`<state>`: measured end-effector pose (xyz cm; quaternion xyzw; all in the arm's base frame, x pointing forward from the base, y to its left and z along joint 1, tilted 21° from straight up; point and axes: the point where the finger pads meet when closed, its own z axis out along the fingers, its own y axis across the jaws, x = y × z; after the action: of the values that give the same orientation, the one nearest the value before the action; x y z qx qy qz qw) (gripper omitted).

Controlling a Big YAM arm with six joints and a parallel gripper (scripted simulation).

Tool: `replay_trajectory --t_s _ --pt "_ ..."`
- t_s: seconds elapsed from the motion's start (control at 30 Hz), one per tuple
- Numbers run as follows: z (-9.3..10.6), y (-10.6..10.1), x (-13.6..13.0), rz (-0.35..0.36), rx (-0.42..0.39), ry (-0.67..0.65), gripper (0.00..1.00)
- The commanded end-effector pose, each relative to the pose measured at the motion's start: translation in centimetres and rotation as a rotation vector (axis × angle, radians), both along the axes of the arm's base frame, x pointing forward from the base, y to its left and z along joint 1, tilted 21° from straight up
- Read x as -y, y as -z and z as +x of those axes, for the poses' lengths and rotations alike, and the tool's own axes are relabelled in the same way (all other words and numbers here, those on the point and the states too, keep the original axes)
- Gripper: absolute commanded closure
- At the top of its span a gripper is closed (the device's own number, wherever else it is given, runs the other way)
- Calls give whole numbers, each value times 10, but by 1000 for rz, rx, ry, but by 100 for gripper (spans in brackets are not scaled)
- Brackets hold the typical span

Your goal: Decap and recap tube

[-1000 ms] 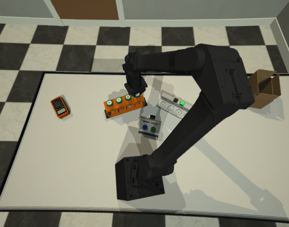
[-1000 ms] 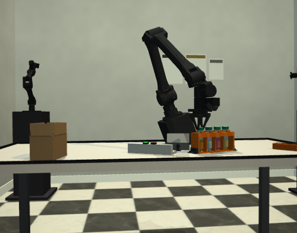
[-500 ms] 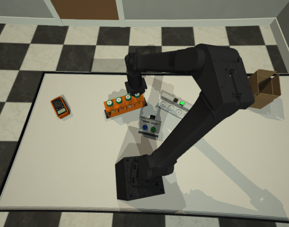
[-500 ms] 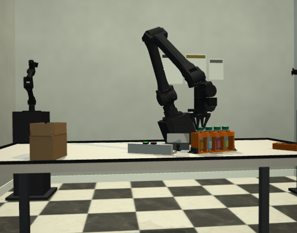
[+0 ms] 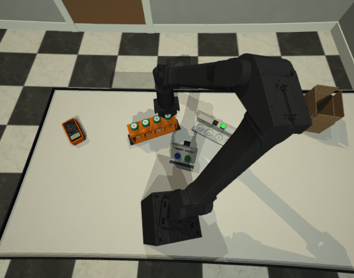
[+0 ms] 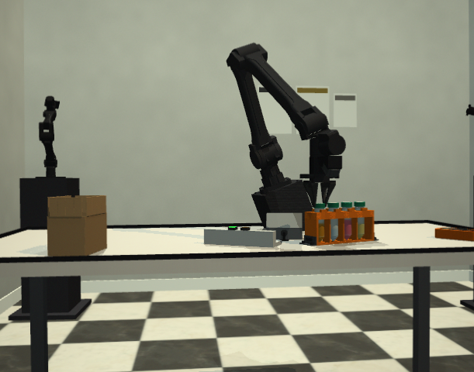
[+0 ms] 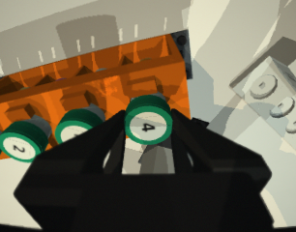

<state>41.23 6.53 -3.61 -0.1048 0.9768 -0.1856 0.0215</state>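
Note:
The orange decapping station (image 5: 153, 129) holds four tubes with green caps. In the wrist view the cap marked 4 (image 7: 148, 126) sits on its tube between my two black fingers, with the cap marked 2 (image 7: 19, 143) and another cap (image 7: 80, 127) to its left. My gripper (image 7: 148, 116) is shut on the cap of tube 4, pointing straight down over the rack's right end (image 5: 168, 116). In the side view the fingers (image 6: 322, 198) come down on the leftmost cap (image 6: 320, 207). The grey cap tray (image 5: 213, 131) shows empty nests, and its green lamp (image 5: 223, 125) is lit.
The key housing (image 5: 183, 156) with the blue key (image 5: 177, 156) and green key (image 5: 187, 158) stands in front of the rack. An orange multimeter (image 5: 73, 131) lies at the left. A cardboard box (image 5: 323, 108) stands at the right edge. The arm's base (image 5: 169, 216) is near the front.

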Motion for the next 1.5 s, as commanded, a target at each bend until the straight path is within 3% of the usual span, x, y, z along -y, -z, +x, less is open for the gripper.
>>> replay_trajectory --t_s 0.0,1.13,1.17,1.47 --pt "11 -7 -3 29 93 145 100" --pt "12 -7 -4 29 93 144 100" --pt "12 -7 -4 29 93 144 51" --pt "12 -7 -5 24 81 132 51"
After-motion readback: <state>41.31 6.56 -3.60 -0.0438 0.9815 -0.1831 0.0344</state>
